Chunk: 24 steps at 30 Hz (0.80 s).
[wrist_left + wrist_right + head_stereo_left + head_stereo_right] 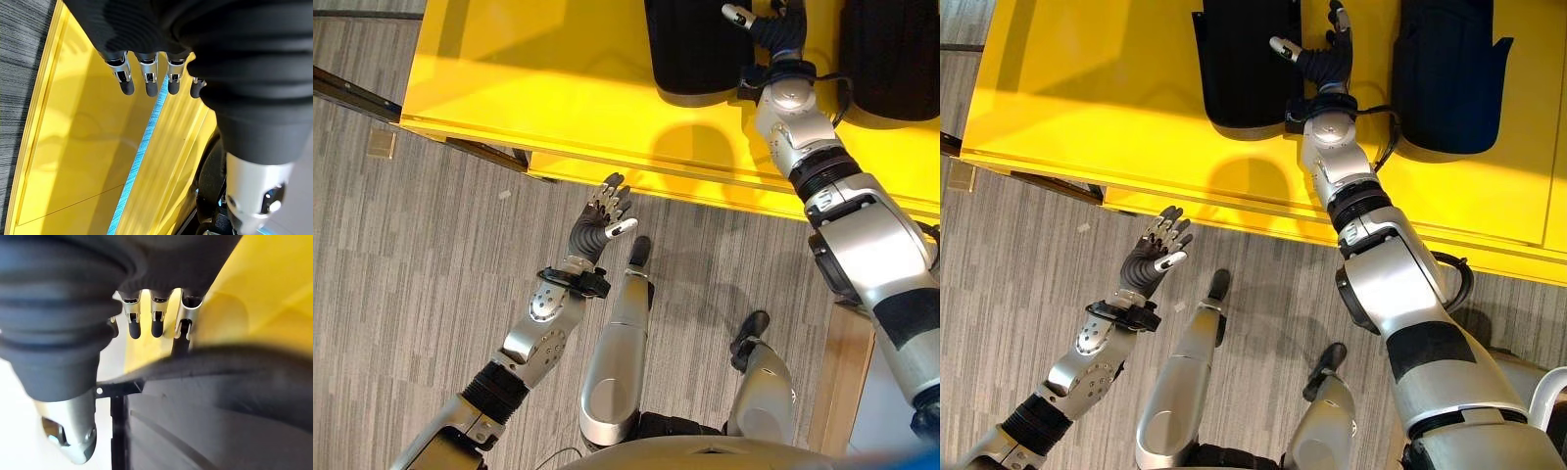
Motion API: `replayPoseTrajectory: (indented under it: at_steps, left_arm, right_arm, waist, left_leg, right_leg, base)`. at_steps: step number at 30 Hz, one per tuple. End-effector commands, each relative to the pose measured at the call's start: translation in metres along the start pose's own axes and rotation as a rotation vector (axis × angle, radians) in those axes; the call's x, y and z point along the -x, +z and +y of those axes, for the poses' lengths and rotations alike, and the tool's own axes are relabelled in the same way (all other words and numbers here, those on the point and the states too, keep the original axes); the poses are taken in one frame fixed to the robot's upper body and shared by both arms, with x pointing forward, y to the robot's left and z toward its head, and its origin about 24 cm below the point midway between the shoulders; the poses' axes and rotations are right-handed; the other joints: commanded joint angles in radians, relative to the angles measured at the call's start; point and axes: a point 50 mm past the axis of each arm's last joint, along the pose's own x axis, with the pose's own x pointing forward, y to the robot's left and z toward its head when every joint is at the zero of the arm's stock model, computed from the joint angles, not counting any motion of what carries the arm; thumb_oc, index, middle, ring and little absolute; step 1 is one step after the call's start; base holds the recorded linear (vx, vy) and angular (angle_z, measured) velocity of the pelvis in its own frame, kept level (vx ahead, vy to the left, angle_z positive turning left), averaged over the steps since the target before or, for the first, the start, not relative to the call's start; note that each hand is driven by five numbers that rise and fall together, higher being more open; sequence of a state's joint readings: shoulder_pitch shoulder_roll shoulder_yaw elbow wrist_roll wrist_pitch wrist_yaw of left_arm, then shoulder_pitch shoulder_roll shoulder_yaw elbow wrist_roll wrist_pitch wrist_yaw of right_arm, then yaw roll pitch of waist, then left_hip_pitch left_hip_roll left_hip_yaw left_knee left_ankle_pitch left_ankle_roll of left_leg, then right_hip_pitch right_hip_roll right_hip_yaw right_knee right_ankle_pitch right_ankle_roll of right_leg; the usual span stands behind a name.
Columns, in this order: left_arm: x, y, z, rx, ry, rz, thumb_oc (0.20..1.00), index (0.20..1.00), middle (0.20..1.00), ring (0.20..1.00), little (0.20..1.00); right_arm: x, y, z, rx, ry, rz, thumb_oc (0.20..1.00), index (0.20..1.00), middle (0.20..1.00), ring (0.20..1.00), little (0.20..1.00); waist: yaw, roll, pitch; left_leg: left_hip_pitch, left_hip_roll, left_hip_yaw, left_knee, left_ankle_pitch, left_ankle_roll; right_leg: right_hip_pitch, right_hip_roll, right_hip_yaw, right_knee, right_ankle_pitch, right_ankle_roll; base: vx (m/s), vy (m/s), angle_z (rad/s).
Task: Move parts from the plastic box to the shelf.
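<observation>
Yellow shelf point(1087, 88): lying across the upper part of the head views, its front edge running above a grey striped carpet floor point(431, 294).

Black parts: two dark ribbed moulded pieces resting on the yellow shelf surface, the left black part point(1244, 69) and the right black part point(1449, 78) sitting apart with a yellow gap between them.

Right hand point(1324, 59): reaching over the shelf into that gap, just beside the left black part, fingers extending straight and thumb standing out to the side, carrying nothing. In the right wrist view the fingers point(156, 325) are pointing out straight above a dark ribbed surface close under the wrist; contact cannot be told.

Left hand point(602, 220): hanging over the carpet floor just short of the shelf's front edge, fingers spreading loosely, holding nothing. The left wrist view is showing its fingertips point(149, 83) relaxed before the yellow shelf.
</observation>
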<state>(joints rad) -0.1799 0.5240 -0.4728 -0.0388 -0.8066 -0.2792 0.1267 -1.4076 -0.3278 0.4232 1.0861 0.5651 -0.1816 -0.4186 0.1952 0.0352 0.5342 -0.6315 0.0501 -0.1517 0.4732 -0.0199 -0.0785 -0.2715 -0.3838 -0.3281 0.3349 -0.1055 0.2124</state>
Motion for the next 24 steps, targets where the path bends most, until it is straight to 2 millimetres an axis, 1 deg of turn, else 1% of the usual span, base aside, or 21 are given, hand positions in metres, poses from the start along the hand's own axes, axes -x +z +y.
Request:
replayPoseTrajectory:
  at_steps: [1, 5, 11, 19, 21, 22, 24]
  left_arm:
    - [-0.001, 0.020, -0.007, 0.006, -0.042, -0.108, 1.000, 1.000, 1.000, 1.000, 1.000]
    - [-0.001, 0.021, -0.007, 0.006, -0.038, -0.109, 1.000, 1.000, 1.000, 1.000, 1.000]
    - [-0.001, 0.019, -0.007, 0.014, -0.033, -0.102, 1.000, 1.000, 1.000, 1.000, 1.000]
    - [-0.002, 0.018, -0.007, 0.015, -0.025, -0.101, 1.000, 1.000, 1.000, 1.000, 1.000]
    - [-0.002, 0.017, -0.008, 0.019, -0.024, -0.098, 1.000, 1.000, 1.000, 1.000, 1.000]
    - [-0.002, 0.016, -0.007, 0.022, -0.019, -0.094, 1.000, 1.000, 1.000, 1.000, 1.000]
    - [-0.002, 0.016, -0.007, 0.022, -0.019, -0.093, 1.000, 1.000, 1.000, 1.000, 1.000]
  right_arm:
    - [0.000, 0.020, 0.000, -0.024, 0.013, -0.115, 1.000, 1.000, 1.000, 1.000, 1.000]
    - [0.003, 0.018, 0.003, -0.057, 0.017, -0.114, 1.000, 1.000, 1.000, 1.000, 1.000]
    - [0.008, 0.005, 0.009, -0.110, 0.023, -0.065, 1.000, 1.000, 1.000, 1.000, 1.000]
    - [0.021, -0.010, 0.027, -0.184, 0.075, -0.014, 1.000, 1.000, 1.000, 1.000, 1.000]
    - [0.024, -0.014, 0.030, -0.207, 0.086, -0.002, 1.000, 1.000, 1.000, 1.000, 1.000]
    - [0.027, -0.018, 0.032, -0.225, 0.090, 0.014, 1.000, 1.000, 1.000, 1.000, 1.000]
    - [0.027, -0.018, 0.032, -0.225, 0.090, 0.015, 1.000, 1.000, 1.000, 1.000, 1.000]
  waist:
    - [0.009, -0.010, -0.014]
    - [0.003, -0.013, -0.014]
    - [0.000, -0.015, -0.014]
    - [0.000, -0.020, -0.014]
    - [0.000, -0.021, -0.014]
    - [0.002, -0.021, -0.014]
    - [0.002, -0.020, -0.014]
  left_leg:
    - [0.026, 0.052, 0.067, -0.012, -0.043, 0.006]
    - [0.026, 0.056, 0.069, -0.011, -0.044, 0.007]
    - [0.027, 0.057, 0.072, -0.009, -0.046, 0.008]
    - [0.025, 0.056, 0.073, -0.005, -0.050, 0.010]
    - [0.023, 0.055, 0.071, -0.002, -0.051, 0.010]
    - [0.023, 0.054, 0.070, -0.003, -0.051, 0.011]
    - [0.023, 0.054, 0.070, -0.004, -0.051, 0.011]
  right_leg:
    - [-0.074, 0.020, 0.042, 0.041, 0.043, -0.053]
    - [-0.077, 0.023, 0.046, 0.041, 0.043, -0.053]
    - [-0.074, 0.024, 0.047, 0.038, 0.045, -0.052]
    - [-0.067, 0.023, 0.045, 0.034, 0.047, -0.051]
    - [-0.067, 0.022, 0.044, 0.034, 0.047, -0.051]
    - [-0.065, 0.022, 0.042, 0.034, 0.046, -0.052]
    - [-0.065, 0.022, 0.042, 0.034, 0.046, -0.052]
  base:
    - [0.00, 0.000, 0.00]
    - [0.00, 0.000, 0.00]
    - [0.00, 0.000, 0.00]
    - [0.00, 0.000, 0.00]
    - [0.00, 0.000, 0.00]
    - [0.00, 0.000, 0.00]
    - [0.00, 0.000, 0.00]
